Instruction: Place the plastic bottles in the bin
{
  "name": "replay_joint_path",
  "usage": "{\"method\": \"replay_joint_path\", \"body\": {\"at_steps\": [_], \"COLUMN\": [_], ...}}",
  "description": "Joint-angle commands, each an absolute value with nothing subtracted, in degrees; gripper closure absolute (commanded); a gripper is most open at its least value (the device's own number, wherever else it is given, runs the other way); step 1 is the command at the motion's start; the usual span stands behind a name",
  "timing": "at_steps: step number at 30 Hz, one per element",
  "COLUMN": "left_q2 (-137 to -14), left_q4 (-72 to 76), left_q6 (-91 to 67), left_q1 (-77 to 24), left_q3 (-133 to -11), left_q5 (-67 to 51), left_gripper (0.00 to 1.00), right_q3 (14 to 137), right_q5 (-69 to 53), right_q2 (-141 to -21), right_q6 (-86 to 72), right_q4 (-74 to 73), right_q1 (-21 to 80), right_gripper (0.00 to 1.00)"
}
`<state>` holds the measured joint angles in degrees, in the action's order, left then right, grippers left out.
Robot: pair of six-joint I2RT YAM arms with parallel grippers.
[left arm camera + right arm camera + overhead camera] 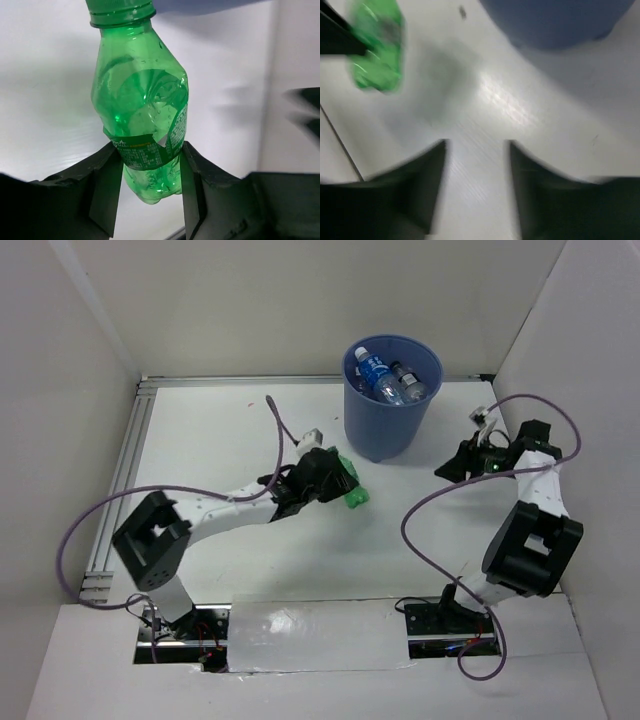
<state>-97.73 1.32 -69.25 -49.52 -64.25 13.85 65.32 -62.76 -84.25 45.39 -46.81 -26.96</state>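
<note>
The green bottle (142, 100) sits between the fingers of my left gripper (150, 167), which is shut on its lower labelled part. In the top view my left gripper (328, 478) holds the green bottle (355, 498) near the table's middle, just near-left of the blue bin (380, 435). Inside the bin lie a clear bottle with a blue label (377, 373) and a black-capped bottle (409, 382). My right gripper (455, 465) is open and empty, to the right of the bin. Its blurred wrist view shows the gripper (477, 150), the green bottle (377, 47) and the bin (560, 20).
White walls close in the table on the left, back and right. A metal rail (125, 470) runs along the left edge. Purple cables loop from both arms over the table.
</note>
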Motion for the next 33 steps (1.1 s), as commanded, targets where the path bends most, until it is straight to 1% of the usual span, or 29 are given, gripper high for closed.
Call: {"method": "replay_joint_path", "body": {"at_steps": [1, 2, 4, 5, 6, 7, 9, 10, 11, 12, 14, 15, 16, 17, 18, 19, 20, 21, 22, 23, 24, 26, 27, 29, 31, 32, 33], "left_q2": [-89.4, -89.4, -90.5, -93.0, -94.6, -96.3, -102.1, -104.1, -106.2, -110.2, -114.5, -116.9, -119.2, -123.9, -126.0, -127.8, -130.3, -131.0, -131.0, -131.0, -129.4, -127.2, -126.1, -122.0, -117.4, -111.7, -108.5], "left_q4": [10.9, 11.9, 14.0, 14.8, 16.8, 16.8, 16.8, 17.3, 17.3, 16.8, 14.9, 12.9, 11.3, 9.8, 5.8, 4.8, 3.7, 2.9, 2.9, 2.9, 4.0, 7.7, 7.7, 7.7, 7.7, 7.7, 7.7], "left_q6": [-51.8, -48.4, -45.5, -44.6, -43.1, -43.1, -41.4, -41.4, -41.4, -41.0, -40.2, -40.2, -39.1, -39.1, -39.1, -38.0, -38.0, -38.0, -38.0, -38.7, -38.7, -38.0, -37.3, -34.6, -31.7, -28.9, -27.3], "left_q1": [-50.7, -50.7, -50.1, -50.1, -49.2, -49.2, -48.7, -48.7, -48.7, -48.7, -48.7, -48.7, -48.7, -48.7, -48.1, -48.1, -48.1, -48.1, -47.5, -47.5, -47.5, -47.5, -47.5, -47.5, -48.0, -48.0, -48.0], "left_q3": [-72.1, -76.6, -81.3, -83.6, -85.8, -90.8, -96.0, -101.0, -103.5, -106.0, -113.5, -116.7, -119.9, -126.1, -129.0, -131.2, -134.4, -135.3, -135.3, -134.7, -134.0, -131.8, -131.3, -130.7, -125.7, -122.9, -116.0], "left_q5": [14.9, 16.2, 17.3, 17.3, 17.3, 17.9, 19.5, 20.6, 21.6, 24.5, 26.4, 28.5, 28.6, 29.6, 30.1, 29.5, 29.5, 29.5, 28.7, 28.7, 27.9, 26.0, 24.9, 21.2, 18.0, 14.2, 11.8], "left_gripper": [0.91, 0.91, 0.91, 0.91, 0.91, 0.91, 0.91, 0.9, 0.87, 0.84, 0.8, 0.71, 0.67, 0.6, 0.5, 0.28, 0.15, 0.05, 0.0, 0.0, 0.0, 0.0, 0.0, 0.0, 0.0, 0.0, 0.0], "right_q3": [61.2, 60.1, 60.1, 60.8, 60.8, 61.3, 61.3, 61.3, 61.3, 61.3, 61.3, 61.3, 61.3, 61.3, 61.3, 61.3, 61.3, 61.3, 61.3, 61.3, 61.3, 60.8, 60.8, 60.8, 61.3, 61.3, 61.3], "right_q5": [-59.5, -57.8, -55.8, -55.0, -53.8, -52.7, -49.7, -49.0, -48.3, -47.8, -47.8, -47.8, -48.3, -48.3, -48.3, -48.3, -48.3, -48.3, -48.3, -47.6, -47.6, -46.6, -46.6, -43.9, -41.6, -38.5, -36.9], "right_q2": [-88.8, -89.6, -90.9, -92.0, -92.0, -92.7, -93.3, -93.3, -93.3, -93.3, -93.3, -93.3, -93.3, -93.3, -93.8, -93.8, -93.8, -93.8, -93.1, -93.1, -92.5, -91.8, -91.1, -89.7, -87.3, -86.1, -84.9], "right_q6": [55.2, 55.2, 53.5, 52.8, 52.8, 52.0, 51.2, 50.5, 49.3, 48.3, 46.9, 46.2, 46.2, 45.4, 45.4, 44.8, 44.8, 44.8, 44.8, 43.9, 43.9, 41.7, 41.1, 37.9, 35.3, 31.7, 30.2], "right_q4": [-56.6, -56.6, -56.6, -56.6, -56.6, -56.6, -56.6, -56.6, -54.9, -54.8, -54.2, -54.2, -54.2, -54.2, -53.7, -53.7, -53.7, -53.7, -53.7, -53.1, -52.6, -51.1, -51.1, -48.6, -45.5, -44.0, -42.6], "right_q1": [-25.8, -24.4, -23.1, -22.6, -22.0, -20.8, -19.4, -19.4, -19.4, -19.4, -18.8, -18.8, -18.8, -18.8, -18.8, -18.8, -18.8, -18.8, -18.8, -18.8, -18.8, -18.8, -18.8, -18.8, -18.8, -18.8, -18.8], "right_gripper": [0.68, 1.0, 1.0, 1.0, 0.98, 0.78, 0.68, 0.62, 0.54, 0.51, 0.45, 0.42, 0.4, 0.37, 0.34, 0.28, 0.23, 0.19, 0.17, 0.09, 0.04, 0.02, 0.0, 0.0, 0.0, 0.0, 0.0]}}
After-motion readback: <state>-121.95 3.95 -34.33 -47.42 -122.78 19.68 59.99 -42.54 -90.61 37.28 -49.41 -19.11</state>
